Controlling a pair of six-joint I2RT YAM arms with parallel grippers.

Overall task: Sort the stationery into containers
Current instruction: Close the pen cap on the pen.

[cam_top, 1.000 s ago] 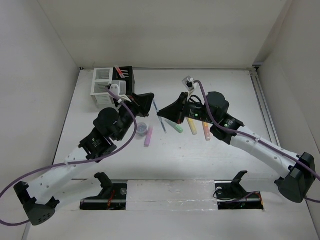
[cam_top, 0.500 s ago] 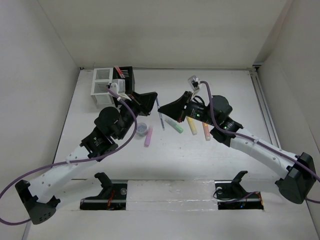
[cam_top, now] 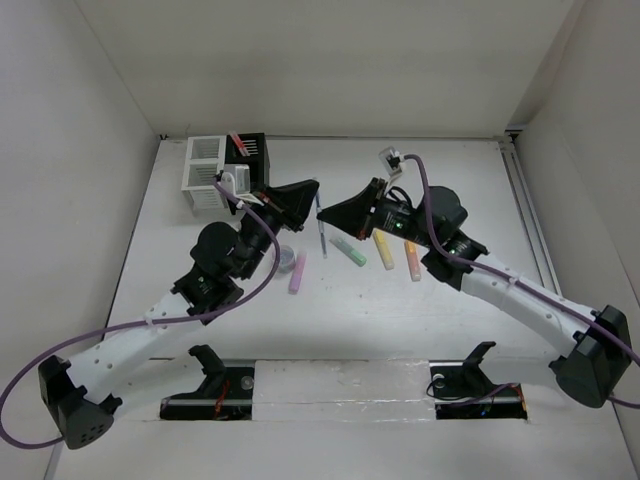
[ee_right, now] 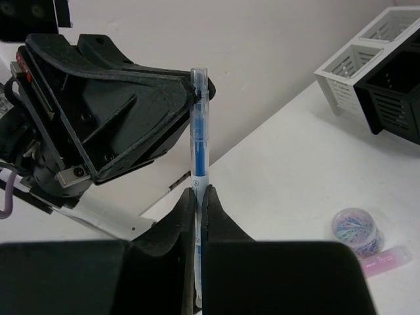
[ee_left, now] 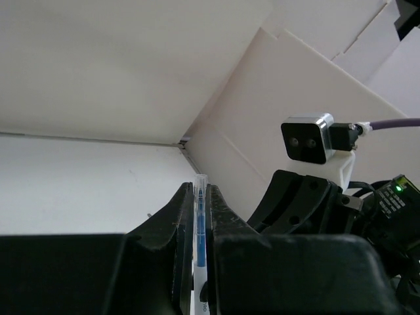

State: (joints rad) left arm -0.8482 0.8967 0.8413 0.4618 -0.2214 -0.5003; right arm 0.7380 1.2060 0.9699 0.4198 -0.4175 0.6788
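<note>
Black right gripper (ee_right: pixel 199 197) clamps narrow on blue pen (ee_right: pixel 199 131), lower barrel; left gripper (ee_left: pixel 201 197) clamps narrow near its top end. Pen upright over mid-table (cam_top: pixel 440 320). Purple marker (cam_top: pixel 297 272) and round tub (cam_top: pixel 285 259) lie near; white box (cam_top: pixel 203 170) and black box (cam_top: pixel 250 160) side by side, far-left corner.

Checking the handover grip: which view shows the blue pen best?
Right wrist: the pen shows most of its length, right gripper pinching low, left gripper at its top. Left wrist shows just a sliver between its jaws; top external shows it small, where the grippers meet.
</note>
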